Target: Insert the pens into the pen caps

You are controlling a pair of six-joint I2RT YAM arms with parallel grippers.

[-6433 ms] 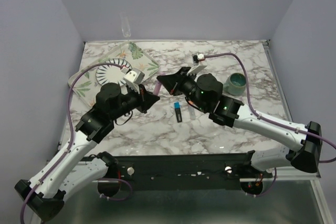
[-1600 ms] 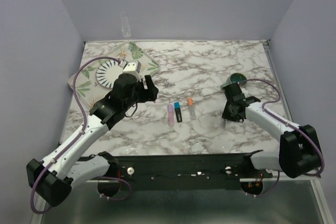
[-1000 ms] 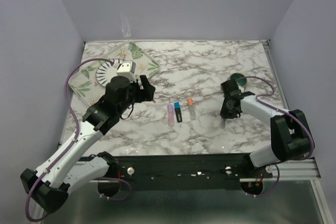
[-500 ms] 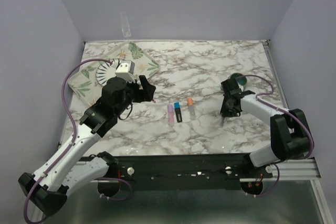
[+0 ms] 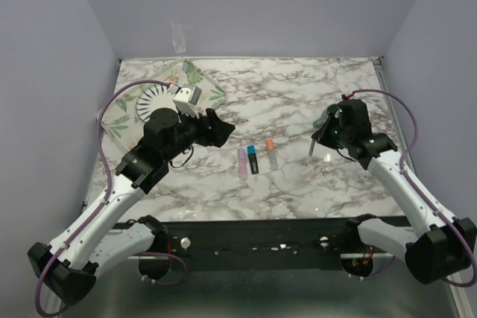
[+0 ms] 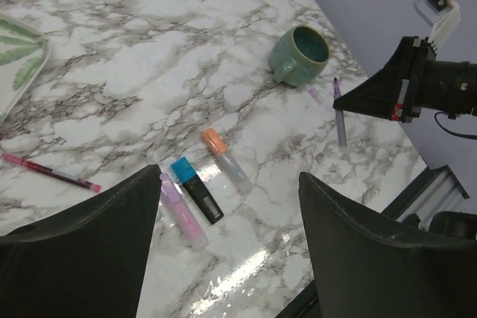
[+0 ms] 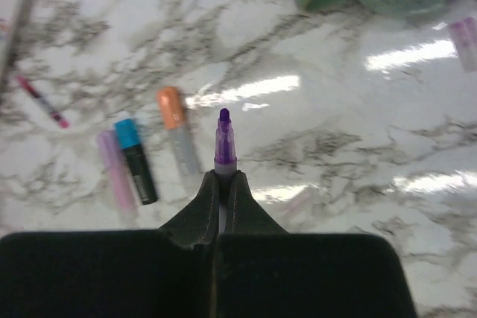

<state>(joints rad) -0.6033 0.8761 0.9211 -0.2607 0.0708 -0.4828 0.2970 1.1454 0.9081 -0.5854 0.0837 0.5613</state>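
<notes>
Presently: right fingers (image 7: 221, 188) pressed together on the purple-tipped pen (image 7: 224, 143), gripping its pale barrel; purple tip bare, pointing away from the wrist; pen appears lifted off the counter (image 5: 298, 94), toward the right edge, just on the near side of the teal mug (image 6: 300, 53). Light purple cap (image 6: 316, 95) lies loose on the counter, just beside the mug and near the held pen; whether it touches the mug cannot be told.

Left fingers (image 5: 218, 130) spread wide, holding nothing; they hover left of centre. Mid-counter, toward the near edge, three markers lie side by side, roughly parallel and close together: pink marker (image 6: 181, 210) leftmost; black marker (image 6: 195, 188) with blue end in the middle; grey marker (image 6: 227, 158) with orange end rightmost; coloured ends toward the far edge.

Red pen (image 6: 52, 173) lies flat to the left of these, apart from them. Leaf-print tray (image 5: 205, 83) carrying a white plate (image 5: 149, 98) sits at the far left corner.
</notes>
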